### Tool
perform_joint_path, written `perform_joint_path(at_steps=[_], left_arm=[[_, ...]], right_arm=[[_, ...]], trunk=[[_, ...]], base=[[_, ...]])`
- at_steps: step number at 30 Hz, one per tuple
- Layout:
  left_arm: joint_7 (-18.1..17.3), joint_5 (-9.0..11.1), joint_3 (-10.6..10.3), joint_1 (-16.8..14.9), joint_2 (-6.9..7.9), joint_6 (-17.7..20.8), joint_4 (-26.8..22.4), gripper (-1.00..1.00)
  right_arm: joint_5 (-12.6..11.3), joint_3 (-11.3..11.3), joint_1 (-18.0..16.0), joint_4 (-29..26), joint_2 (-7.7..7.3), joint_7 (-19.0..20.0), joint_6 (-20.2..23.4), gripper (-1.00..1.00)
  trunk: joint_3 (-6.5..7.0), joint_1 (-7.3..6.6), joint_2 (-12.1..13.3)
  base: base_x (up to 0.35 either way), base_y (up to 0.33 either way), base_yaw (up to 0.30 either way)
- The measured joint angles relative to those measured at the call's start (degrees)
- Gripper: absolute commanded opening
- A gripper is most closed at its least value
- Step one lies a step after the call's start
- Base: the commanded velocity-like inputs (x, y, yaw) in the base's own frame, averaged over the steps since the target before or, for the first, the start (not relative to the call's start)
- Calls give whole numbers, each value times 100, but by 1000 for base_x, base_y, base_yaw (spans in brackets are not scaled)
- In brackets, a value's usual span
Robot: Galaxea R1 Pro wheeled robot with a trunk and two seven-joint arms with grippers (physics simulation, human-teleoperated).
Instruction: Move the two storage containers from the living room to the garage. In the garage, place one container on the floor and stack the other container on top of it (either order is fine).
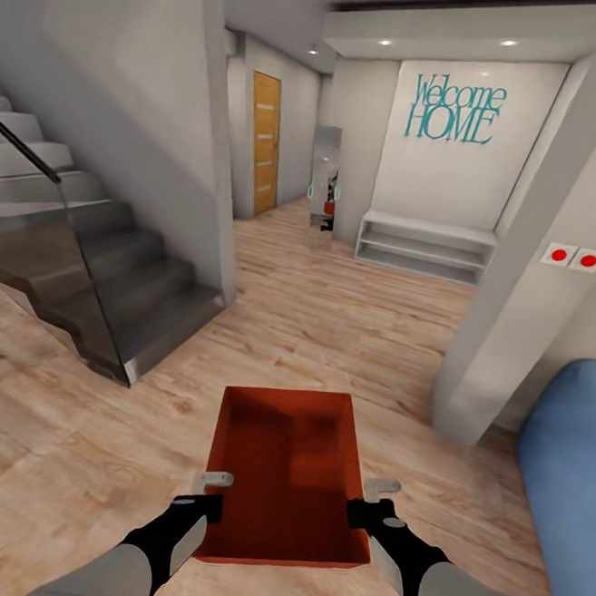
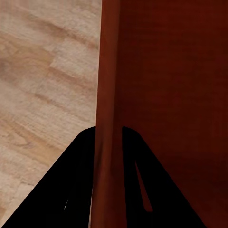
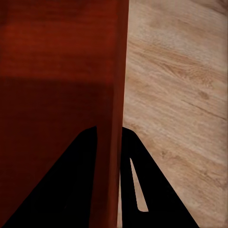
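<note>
The left gripper (image 1: 209, 506) pinched the left wall of the storage container (image 1: 286, 465), one finger on each side of it. The right gripper (image 1: 361, 512) pinched the right wall the same way. The orange-red container hung between them, up above the wood-plank floor (image 1: 64, 458). Gray stairs (image 1: 108, 280) stood to the left. A blue sofa (image 1: 570, 452) sat on the right.

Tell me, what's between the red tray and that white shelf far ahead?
Just bare wood-plank floor between the storage container and the white shelf, seen in the head view.
</note>
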Motion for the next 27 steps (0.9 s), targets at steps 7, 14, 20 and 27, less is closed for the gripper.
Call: perform_joint_path(at_steps=[7,14,20,27], left_arm=[[0,3,-1,0,1,0,2,-100],[-14,4,-2,-1,10,-1,6,-100],[-7,4,-2,0,6,0,4,-100],[-5,5,-3,1,5,0,4,-100]], right_arm=[[3,-3,0,3,2,0,1,-100],[6,-5,1,5,12,-14,1,-100],[6,-5,0,4,8,-7,2,-100],[6,-5,0,4,7,-6,2,-100]], trunk=[[0,0,0],[0,0,0],[0,0,0],[0,0,0]], base=[[323,0,0],[323,0,-154],[323,0,-42],[323,0,-1]])
